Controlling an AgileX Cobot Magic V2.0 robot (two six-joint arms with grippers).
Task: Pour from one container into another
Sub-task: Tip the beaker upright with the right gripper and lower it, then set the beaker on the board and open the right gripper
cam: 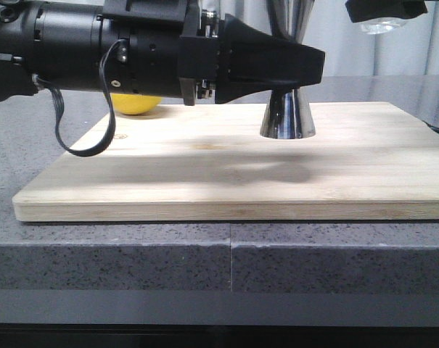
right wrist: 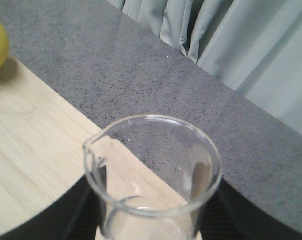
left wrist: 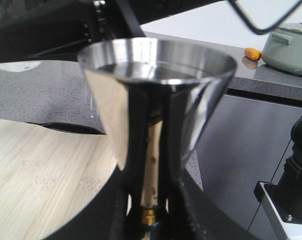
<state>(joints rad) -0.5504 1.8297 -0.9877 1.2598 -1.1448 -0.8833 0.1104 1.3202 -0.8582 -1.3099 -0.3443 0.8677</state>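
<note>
Between the left claw's point(cam: 302, 69) fingers stands the jigger point(cam: 287, 116), gripped.

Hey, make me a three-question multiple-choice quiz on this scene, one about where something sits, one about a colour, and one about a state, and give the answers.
1. Where does the jigger stand?
A. on the wooden board
B. on the bare grey counter
C. in the air, off any surface

2. What colour is the lemon?
A. green
B. yellow
C. red

3. What is the right end effector doing?
A. hanging open with nothing in it
B. shut on the lemon
C. holding the glass beaker

Answers:
1. C, the front view shows its flared base held above the board.
2. B, a yellow curve shows behind the left end effector in the front view.
3. C, the right wrist view shows the beaker between its fingers.
</note>
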